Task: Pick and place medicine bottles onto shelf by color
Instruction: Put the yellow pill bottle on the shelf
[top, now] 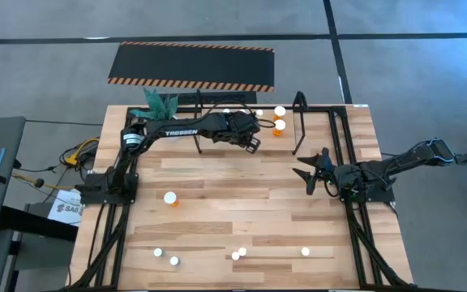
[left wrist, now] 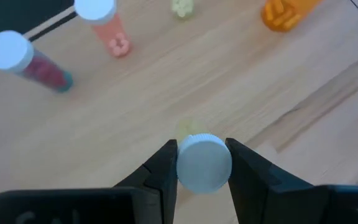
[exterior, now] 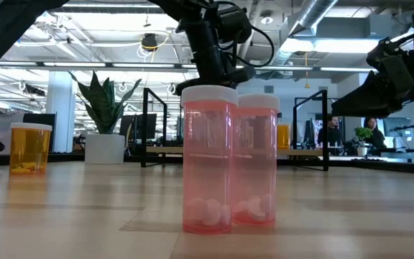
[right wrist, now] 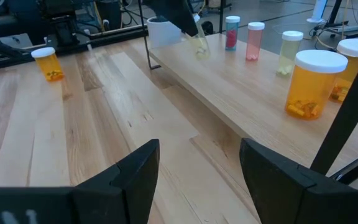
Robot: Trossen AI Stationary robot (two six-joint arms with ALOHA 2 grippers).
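The left hand (top: pixel 252 135) is extended over the shelf (top: pixel 298 122) at the far side of the surface (top: pixel 242 203). Its fingers (left wrist: pixel 163 171) pinch a small white-capped bottle (left wrist: pixel 204 163) with a pale greenish body, held just above the shelf board. In the right wrist view this bottle (right wrist: pixel 199 43) hangs tilted over the board.

Standing on the shelf board near the held bottle:
- a red-filled bottle (right wrist: pixel 231 31);
- a pink bottle (right wrist: pixel 254 40);
- a pale green bottle (right wrist: pixel 289 52);
- a large orange bottle (right wrist: pixel 316 83), with a second orange bottle partly hidden behind it.

The right hand (top: pixel 313 172) hangs over the surface in front of the shelf's right post. Its fingers (right wrist: pixel 129 177) are spread apart and hold nothing.

On the surface, well apart from the shelf:
- one orange bottle (top: pixel 170 198) toward the left arm's base;
- several small white-capped bottles (top: pixel 238 254) along the near edge.

In the low view, two of these, pink bottles (exterior: pixel 208 158), stand upright side by side.
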